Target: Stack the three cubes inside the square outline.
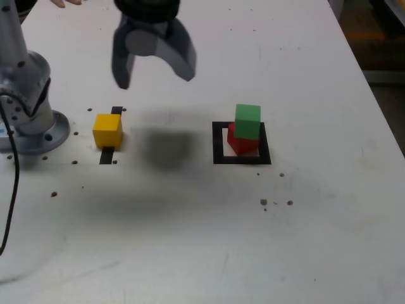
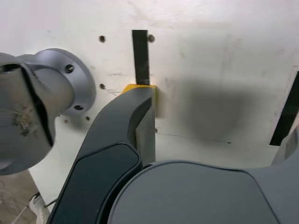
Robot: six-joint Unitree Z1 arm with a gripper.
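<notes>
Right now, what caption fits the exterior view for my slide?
Open gripper hovers above the table; green cube sits on red cube in the square outline, yellow cube apart.

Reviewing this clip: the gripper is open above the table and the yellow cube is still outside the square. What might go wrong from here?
The green cube sits skewed on the red cube, overhanging; adding the yellow cube could topple the stack. The stack stands toward the near right corner of the square outline, so a nudge may push it onto the tape. The gripper hangs high above the yellow cube and may descend misaligned.
</notes>
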